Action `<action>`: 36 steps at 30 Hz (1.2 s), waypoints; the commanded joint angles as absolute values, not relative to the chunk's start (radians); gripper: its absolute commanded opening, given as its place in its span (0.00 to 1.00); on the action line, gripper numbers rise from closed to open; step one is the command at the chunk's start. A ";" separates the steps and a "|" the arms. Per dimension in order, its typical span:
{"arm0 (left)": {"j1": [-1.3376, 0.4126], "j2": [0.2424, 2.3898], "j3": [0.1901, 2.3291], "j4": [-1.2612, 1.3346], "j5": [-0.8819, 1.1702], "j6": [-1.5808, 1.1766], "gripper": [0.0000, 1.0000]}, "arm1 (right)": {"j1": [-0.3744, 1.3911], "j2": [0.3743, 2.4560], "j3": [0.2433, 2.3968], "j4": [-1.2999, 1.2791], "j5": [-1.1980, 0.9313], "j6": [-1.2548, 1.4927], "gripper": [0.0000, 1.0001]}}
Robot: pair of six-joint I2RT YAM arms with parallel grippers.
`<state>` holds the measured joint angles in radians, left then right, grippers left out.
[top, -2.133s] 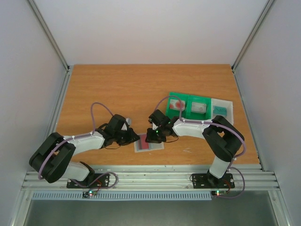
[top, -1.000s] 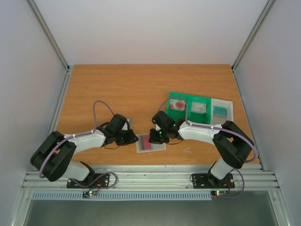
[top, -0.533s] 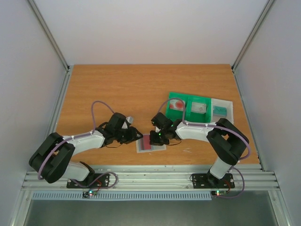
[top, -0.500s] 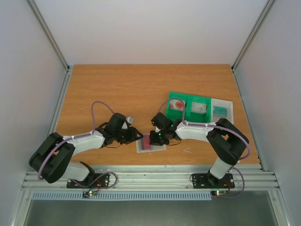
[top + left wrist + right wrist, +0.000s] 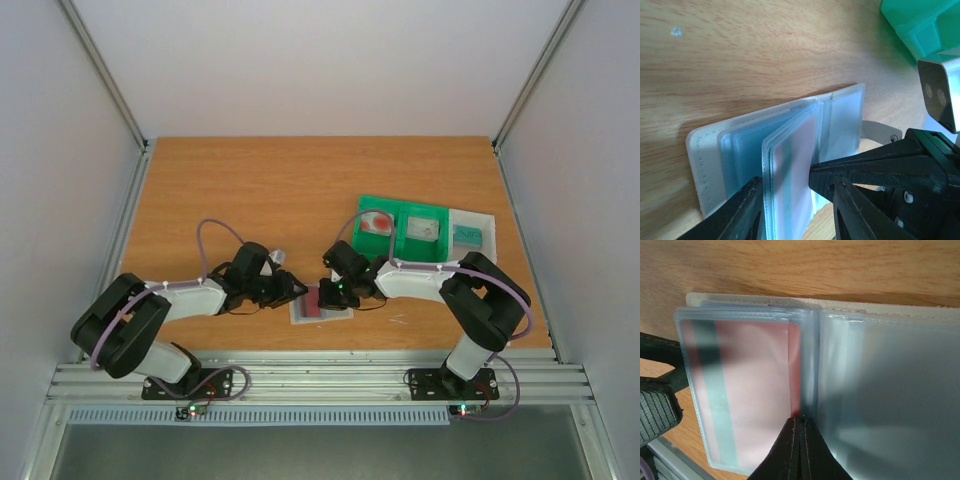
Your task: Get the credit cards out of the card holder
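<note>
The card holder (image 5: 322, 304) lies open on the table near the front edge, its translucent leaves (image 5: 790, 165) fanned up. A dark red credit card (image 5: 745, 390) sits in the left pocket. My left gripper (image 5: 785, 180) is open, one finger on each side of the raised leaf with the reddish card. My right gripper (image 5: 801, 421) is shut, its tips pressed on the fold between the two pockets (image 5: 812, 365). In the top view the left gripper (image 5: 291, 291) and right gripper (image 5: 329, 294) meet over the holder. Three other cards lie apart: white-red (image 5: 377, 222), greyish (image 5: 425, 230), teal (image 5: 466, 235).
A green compartment tray (image 5: 398, 208) stands behind the right arm, with a clear plastic box (image 5: 484, 222) beside it on the right. The tray's corner (image 5: 920, 25) shows in the left wrist view. The table's front rail (image 5: 320, 375) runs close in front of the holder.
My left gripper's jaws have spread apart and it has stayed at the holder's left edge. The right gripper has closed at the holder's middle.
</note>
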<state>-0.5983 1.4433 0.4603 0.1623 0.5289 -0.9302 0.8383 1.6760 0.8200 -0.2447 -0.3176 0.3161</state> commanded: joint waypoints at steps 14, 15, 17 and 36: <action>-0.594 1.278 0.438 0.047 0.412 -0.928 0.31 | 0.857 1.712 0.746 -0.117 -0.375 0.391 0.01; -0.595 1.267 0.434 0.063 0.424 -0.945 0.35 | 0.857 1.721 0.744 -0.108 -0.380 0.397 0.01; -0.595 1.257 0.451 0.036 0.438 -0.961 0.38 | 0.857 1.737 0.744 -0.097 -0.382 0.404 0.01; -0.595 1.303 0.414 0.171 0.502 -0.979 0.50 | 0.857 1.742 0.723 -0.098 -0.366 0.401 0.01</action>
